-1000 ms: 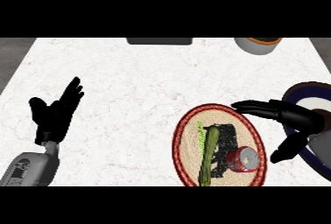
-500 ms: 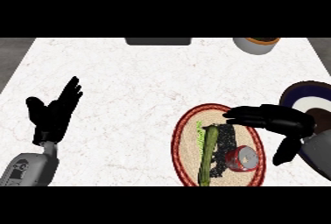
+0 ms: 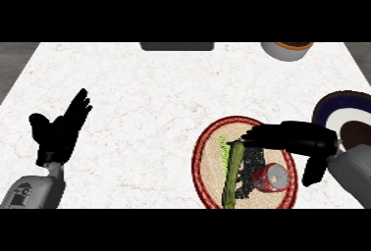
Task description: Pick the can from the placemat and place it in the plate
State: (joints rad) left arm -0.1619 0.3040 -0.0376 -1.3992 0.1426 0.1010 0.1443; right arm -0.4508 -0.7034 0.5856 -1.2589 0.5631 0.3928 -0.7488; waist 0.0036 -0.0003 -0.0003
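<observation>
The can (image 3: 273, 177) is standing upright on the placemat (image 3: 210, 164), beside the plate (image 3: 346, 112). The right hand (image 3: 297, 138) is hovering over it, released, grasping nothing. The can is likely light, rigid, slick and prone to rolling; gripping across its round body seems best. The left hand (image 3: 59, 130) is resting open on the desk (image 3: 145, 93).
</observation>
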